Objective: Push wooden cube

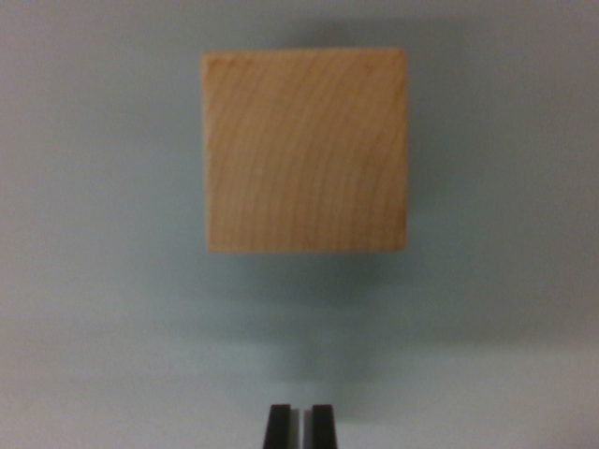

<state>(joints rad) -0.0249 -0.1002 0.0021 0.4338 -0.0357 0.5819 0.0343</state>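
Wooden cube (pixel 305 151) sat on the pale grey worktop (pixel 94 281), in the upper middle of the wrist view, a little toward the wrist view's right of dead centre. Only its top face showed, a light tan square with curved grain lines sweeping across it. Its edges ran nearly level with the frame, and a soft shadow lay on the worktop just below its near edge and around its sides. The picture was slightly blurred, so finer marks on the wood could not be made out.

At the bottom edge of the view the hand (pixel 299 426) showed as 2 dark fingertips (pixel 278 427) standing side by side, almost together, with only a thin pale slit between them; it was closed and held nothing. The fingertips were well apart from the cube, with bare worktop between them, and they lined up roughly under the cube's middle.
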